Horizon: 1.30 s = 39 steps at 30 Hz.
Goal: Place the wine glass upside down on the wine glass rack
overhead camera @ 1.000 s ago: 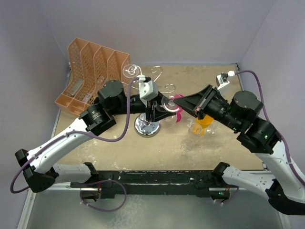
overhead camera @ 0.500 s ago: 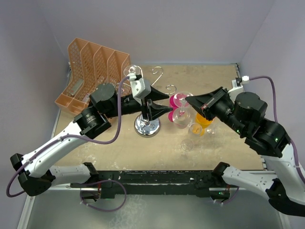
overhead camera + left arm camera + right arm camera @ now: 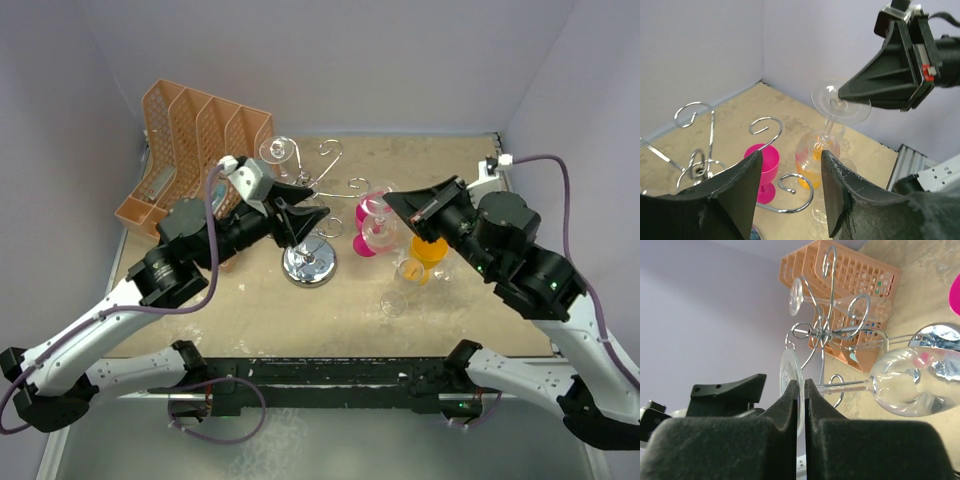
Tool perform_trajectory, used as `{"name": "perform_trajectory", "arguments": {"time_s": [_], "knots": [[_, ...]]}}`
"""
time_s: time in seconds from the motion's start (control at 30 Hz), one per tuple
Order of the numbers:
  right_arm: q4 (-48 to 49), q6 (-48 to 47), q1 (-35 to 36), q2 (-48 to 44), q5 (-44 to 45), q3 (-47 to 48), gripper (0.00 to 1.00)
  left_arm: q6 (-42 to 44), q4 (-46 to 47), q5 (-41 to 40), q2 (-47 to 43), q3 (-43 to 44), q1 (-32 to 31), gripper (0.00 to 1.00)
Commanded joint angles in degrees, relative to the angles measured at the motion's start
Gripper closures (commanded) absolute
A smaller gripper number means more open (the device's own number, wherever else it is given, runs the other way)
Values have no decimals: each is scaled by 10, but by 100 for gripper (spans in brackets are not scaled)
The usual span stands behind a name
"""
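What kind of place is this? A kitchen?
Probably not: it looks like a robot test booth. Plain walls box in a small table, and a left arm and right arm are bolted at its edge.

Top cam: fixed high behind the arm bases, looks down on the whole table [image 3: 250, 310]. Left wrist cam: high, wide view, sights past left gripper [image 3: 790, 155]. Right wrist cam: rolled sideways, sights past right gripper [image 3: 801, 382]. All three share wine glass rack [image 3: 310, 263] and wine glass [image 3: 905, 385].
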Motion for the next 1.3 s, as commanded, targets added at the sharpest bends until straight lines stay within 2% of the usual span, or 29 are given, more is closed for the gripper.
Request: {"name": "perform_trajectory", "arguments": {"time_s": [0.0,0.23,0.6,0.93,1.27], "knots": [[110,-25,2,14,-58,-26,100,-58,0,-105,-47,-19,-2,53],[189,-33,2,28,-117,-75,100,-75,-59,-168,-105,-35,-2,53],[228,-33,2,61,-139,-96,100,-90,-154,-270,-149,-44,-2,53],[271,-51,2,91,-181,-103,100,-102,-199,-298,-179,-61,-2,53],[280,-61,2,91,-241,-113,100,-101,-211,-290,-176,-65,-2,53]]}}
